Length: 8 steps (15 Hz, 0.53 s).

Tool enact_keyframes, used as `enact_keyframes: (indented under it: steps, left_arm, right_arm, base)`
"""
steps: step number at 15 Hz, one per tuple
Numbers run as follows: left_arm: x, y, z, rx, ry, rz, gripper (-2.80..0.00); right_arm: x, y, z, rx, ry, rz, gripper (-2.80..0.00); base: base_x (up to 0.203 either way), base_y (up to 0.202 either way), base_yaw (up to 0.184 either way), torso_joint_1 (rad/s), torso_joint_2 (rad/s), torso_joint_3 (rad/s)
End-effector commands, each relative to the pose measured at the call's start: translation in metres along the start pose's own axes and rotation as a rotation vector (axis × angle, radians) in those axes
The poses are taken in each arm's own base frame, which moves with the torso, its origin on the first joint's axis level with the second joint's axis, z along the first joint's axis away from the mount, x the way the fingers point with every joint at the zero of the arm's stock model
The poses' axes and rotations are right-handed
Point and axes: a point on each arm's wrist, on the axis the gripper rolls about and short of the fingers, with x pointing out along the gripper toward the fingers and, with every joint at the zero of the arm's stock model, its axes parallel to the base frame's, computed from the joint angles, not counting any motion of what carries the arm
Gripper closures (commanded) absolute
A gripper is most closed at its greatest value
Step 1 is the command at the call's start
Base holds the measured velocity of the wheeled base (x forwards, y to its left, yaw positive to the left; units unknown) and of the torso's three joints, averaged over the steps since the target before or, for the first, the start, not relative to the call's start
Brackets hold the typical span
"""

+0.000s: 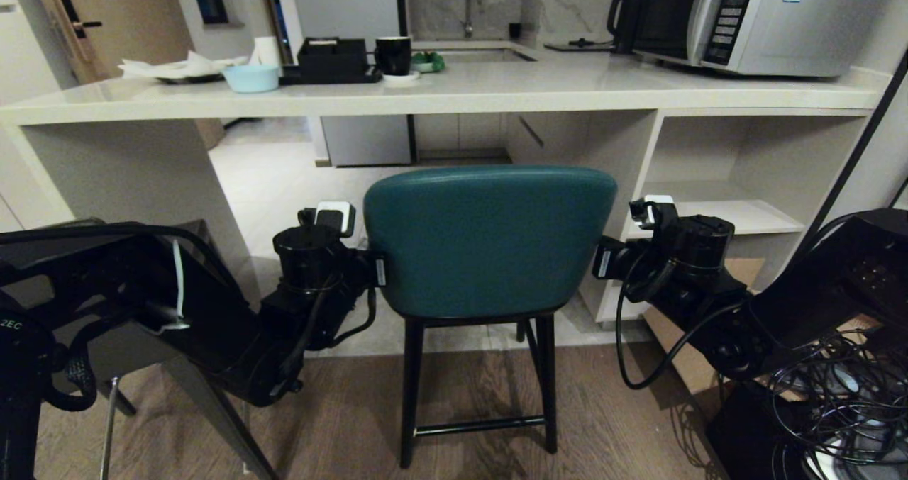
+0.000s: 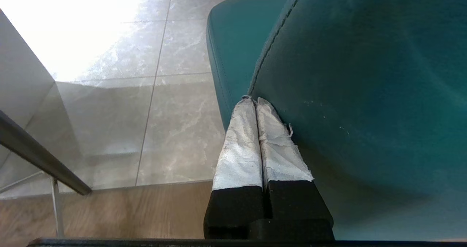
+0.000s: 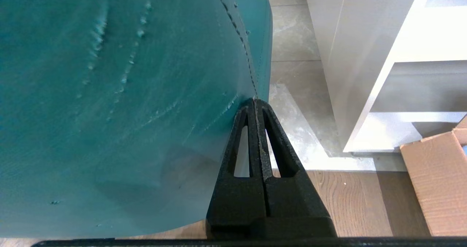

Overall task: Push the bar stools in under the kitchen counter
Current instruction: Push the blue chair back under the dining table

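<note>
A teal bar stool (image 1: 489,239) with thin black legs stands on the wood floor in front of the kitchen counter (image 1: 454,90), its back towards me. The seat sits at the edge of the opening under the slab. My left gripper (image 1: 378,271) is shut, and its taped fingertips (image 2: 251,104) press against the left edge of the backrest (image 2: 346,93). My right gripper (image 1: 603,261) is shut too, its black tips (image 3: 254,103) touching the right edge of the backrest (image 3: 127,93). A dark grey stool (image 1: 213,409) stands at the near left, mostly hidden behind my left arm.
White shelf cubbies (image 1: 723,182) close the counter's right end, and a pale support panel (image 1: 128,175) its left. A cardboard box (image 3: 434,181) lies on the floor by the cubbies. Loose cables (image 1: 837,395) hang near my right arm. A microwave (image 1: 752,19), cup and bowl sit on the slab.
</note>
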Motion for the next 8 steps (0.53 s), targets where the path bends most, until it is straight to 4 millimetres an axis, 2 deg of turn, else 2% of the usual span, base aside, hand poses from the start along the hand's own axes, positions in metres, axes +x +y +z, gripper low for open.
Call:
enact_keyframes:
  steps: [1, 3, 5, 8]
  left_arm:
    - [0.002, 0.0, -0.005, 0.003, 0.01, 0.013, 0.0]
    - [-0.009, -0.001, -0.008, 0.008, 0.023, 0.0, 0.0]
    - [-0.036, -0.004, -0.016, 0.019, 0.055, -0.035, 0.0]
    - [-0.074, -0.019, -0.043, 0.035, 0.072, -0.097, 0.0]
  right_arm:
    - [-0.002, -0.001, 0.001, 0.002, -0.007, -0.009, 0.0]
    - [-0.006, -0.001, -0.003, 0.002, 0.007, -0.012, 0.0]
    - [-0.021, -0.001, -0.016, -0.001, 0.043, -0.006, 0.0]
    - [-0.05, 0.008, -0.042, -0.009, 0.1, 0.023, 0.0]
  base:
    - [0.0, 0.0, 0.0, 0.0, 0.0, 0.0]
    - [0.0, 0.0, 0.0, 0.0, 0.0, 0.0]
    - [0.0, 0.0, 0.0, 0.0, 0.0, 0.0]
    - [0.0, 0.0, 0.0, 0.0, 0.0, 0.0]
